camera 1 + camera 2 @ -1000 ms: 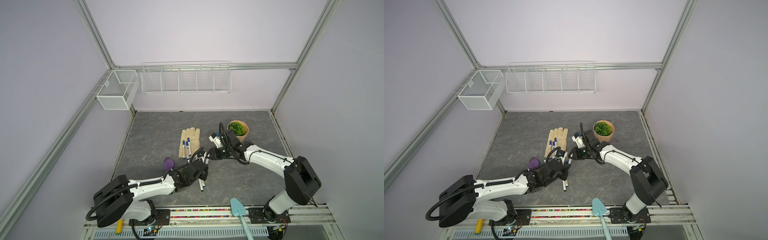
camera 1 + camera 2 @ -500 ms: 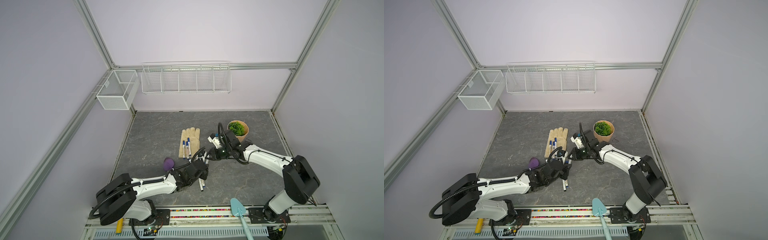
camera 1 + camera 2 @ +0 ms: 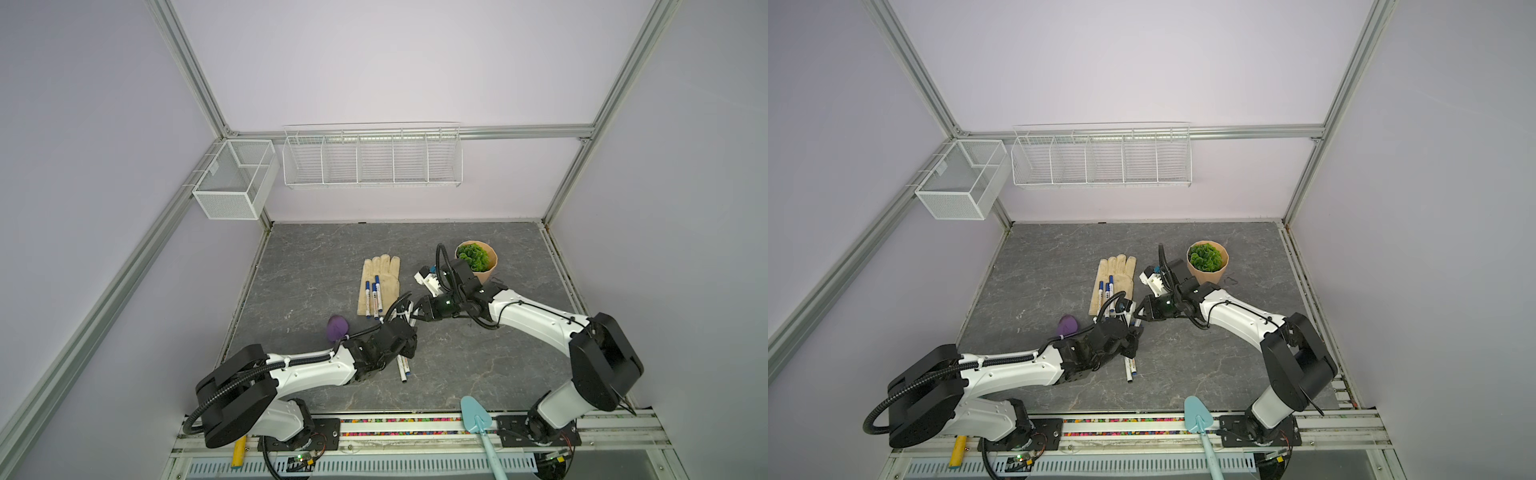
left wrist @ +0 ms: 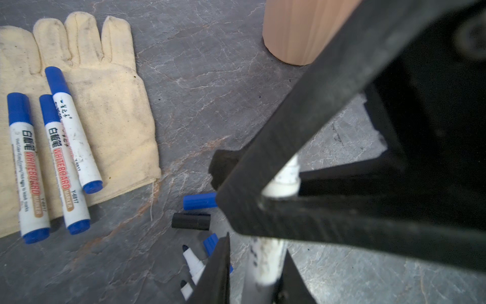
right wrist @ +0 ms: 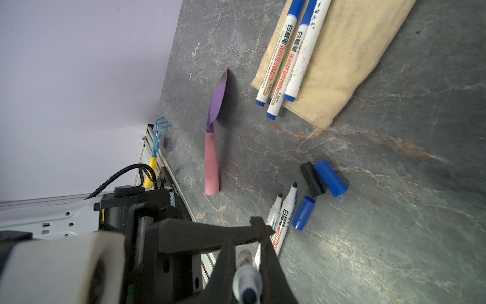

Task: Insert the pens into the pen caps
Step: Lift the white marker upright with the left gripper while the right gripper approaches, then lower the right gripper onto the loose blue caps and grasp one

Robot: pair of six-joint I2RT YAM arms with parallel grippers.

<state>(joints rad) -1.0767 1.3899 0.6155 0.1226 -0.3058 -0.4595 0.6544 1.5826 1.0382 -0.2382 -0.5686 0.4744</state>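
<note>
grey stone-look tabletop (image 3: 478,374) is carrying the work: the right gripper (image 3: 417,316) is clamping a white pen (image 5: 247,285) at 5 o'clock of the glove (image 3: 380,282), while the left gripper (image 4: 259,252) is standing slack around it (gap on one side). loose caps (image 4: 200,201) are lying on the table close by.

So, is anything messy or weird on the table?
A bit. Two uncapped pens lie bare-tipped beside loose pen caps, two blue, one black. Three capped pens rest on a glove, an odd spot. Another pen is in the right gripper. The teal trowel lies across the front rail.
</note>
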